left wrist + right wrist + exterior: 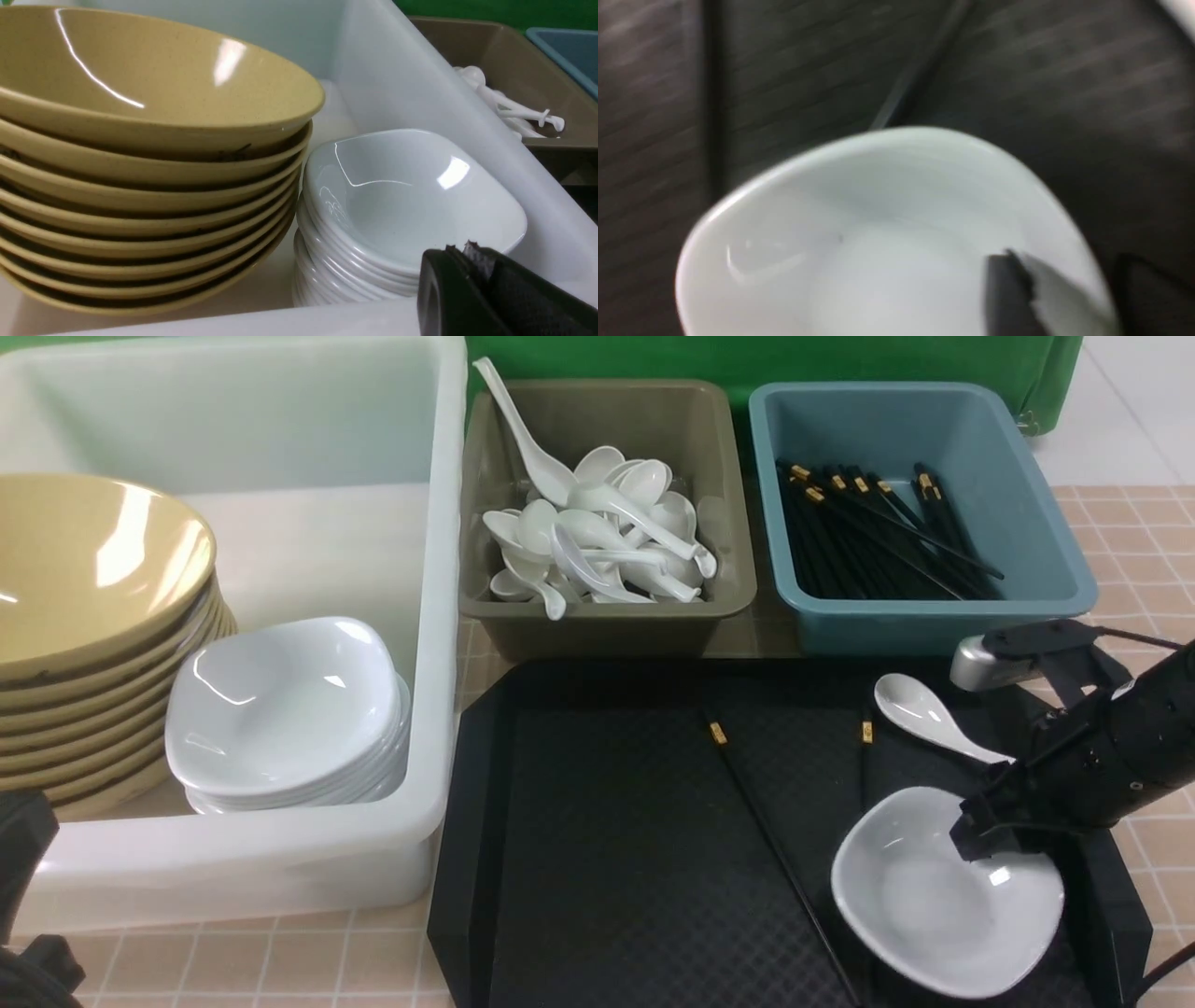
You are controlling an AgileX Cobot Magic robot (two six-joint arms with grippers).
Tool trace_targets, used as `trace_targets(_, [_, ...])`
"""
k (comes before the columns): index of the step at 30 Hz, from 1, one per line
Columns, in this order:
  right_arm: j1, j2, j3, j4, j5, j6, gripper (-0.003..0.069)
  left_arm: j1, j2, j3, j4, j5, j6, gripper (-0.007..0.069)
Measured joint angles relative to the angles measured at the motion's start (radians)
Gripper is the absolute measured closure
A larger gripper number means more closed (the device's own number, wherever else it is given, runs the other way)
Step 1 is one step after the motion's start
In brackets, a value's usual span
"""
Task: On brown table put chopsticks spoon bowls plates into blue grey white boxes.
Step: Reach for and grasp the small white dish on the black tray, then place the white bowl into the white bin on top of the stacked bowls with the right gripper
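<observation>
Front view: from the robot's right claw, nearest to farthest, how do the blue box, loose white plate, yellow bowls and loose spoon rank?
1. White plate, on the black tray, the right gripper at its rim.
2. Spoon, just behind it on the tray.
3. Blue box, behind the tray, on the right.
4. Yellow bowls, far left in the white tub.

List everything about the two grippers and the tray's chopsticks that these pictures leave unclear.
- Right gripper: hold on the plate unclear; the arm covers its fingertips in the front view, the right wrist view is blurred.
- Left gripper: cut off by the left wrist view's bottom edge; open or shut unknown.
- Chopsticks: black on the black tray, front view; only the gold bands show clearly.
</observation>
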State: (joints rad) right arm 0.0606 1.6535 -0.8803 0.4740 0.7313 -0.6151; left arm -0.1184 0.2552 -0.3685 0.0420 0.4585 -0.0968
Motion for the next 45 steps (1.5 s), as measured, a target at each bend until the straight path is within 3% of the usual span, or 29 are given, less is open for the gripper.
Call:
trace_targets(2, [0.0, -0.003, -0.028, 0.008, 0.063, -0.022, 0.0511, 0.0, 0.0, 0.0, 0.004, -0.005, 0.0, 0.0619])
trace_targets(4, [0.0, -0.016, -0.06, 0.021, 0.114, -0.027, 0.0568, 0.0, 0.0, 0.001, 0.005, -0.008, 0.0, 0.0619])
trace_targets(12, [0.0, -0.123, -0.21, 0.087, 0.244, -0.043, 0.0575, 0.0, 0.0, 0.001, 0.008, -0.017, 0.0, 0.0619])
trace_targets(18, [0.024, -0.135, -0.338, 0.392, 0.221, -0.137, 0.0575, 0.0, 0.0, 0.001, 0.01, -0.046, -0.004, 0.0619])
trace_targets(20, [0.082, -0.115, -0.394, 0.571, 0.211, -0.203, 0.0575, 0.0, 0.0, 0.001, 0.01, -0.049, -0.008, 0.0619])
trace_targets(26, [0.349, 0.006, -0.485, 0.856, 0.065, -0.341, 0.0575, 0.0, 0.0, 0.007, 0.01, -0.053, -0.015, 0.0619])
trace_targets(27, [0.359, 0.012, -0.485, 0.856, 0.055, -0.344, 0.0575, 0.0, 0.0, 0.007, 0.01, -0.053, -0.015, 0.0619])
trace_targets(30, [0.513, 0.146, -0.552, 0.922, -0.129, -0.394, 0.0575, 0.0, 0.0, 0.018, 0.01, -0.052, -0.037, 0.0619])
trace_targets(36, [0.604, 0.305, -0.63, 0.944, -0.224, -0.391, 0.0568, 0.0, 0.0, 0.018, 0.009, -0.053, -0.038, 0.0619])
trace_targets(40, [0.63, 0.327, -0.639, 0.897, -0.235, -0.385, 0.0459, 0.0, 0.0, 0.018, 0.009, -0.053, -0.038, 0.0619])
trace_targets(45, [0.596, 0.266, -0.64, 0.719, -0.125, -0.371, 0.0267, 0.0, 0.0, 0.018, 0.009, -0.05, -0.038, 0.0619])
